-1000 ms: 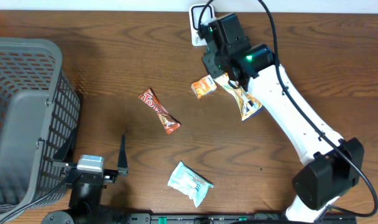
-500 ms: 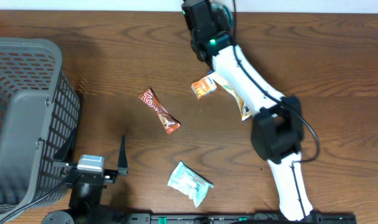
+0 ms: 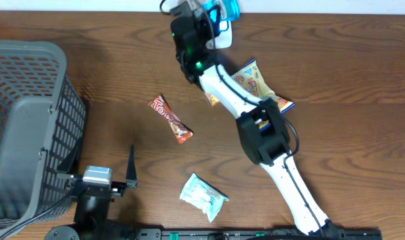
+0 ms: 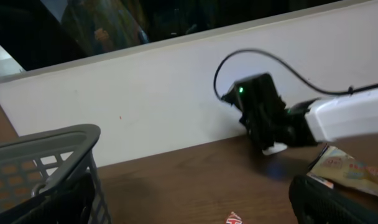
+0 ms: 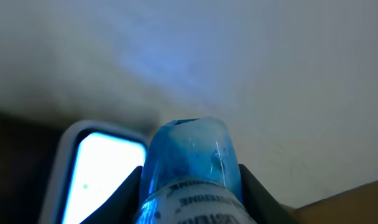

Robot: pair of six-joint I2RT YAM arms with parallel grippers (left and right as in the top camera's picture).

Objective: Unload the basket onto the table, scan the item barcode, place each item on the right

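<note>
Where the counter (image 3: 349,67) meets the white wall (image 5: 270,74), the right jaws stand clamped on the blue item (image 5: 189,162); open room lies behind the jaws. The item's long axis runs straight out between the jaws, rounded end toward the wall. A lit scanner (image 5: 92,171) sits just beside the jaws. The left jaws stand wide apart, holding nothing.
</note>
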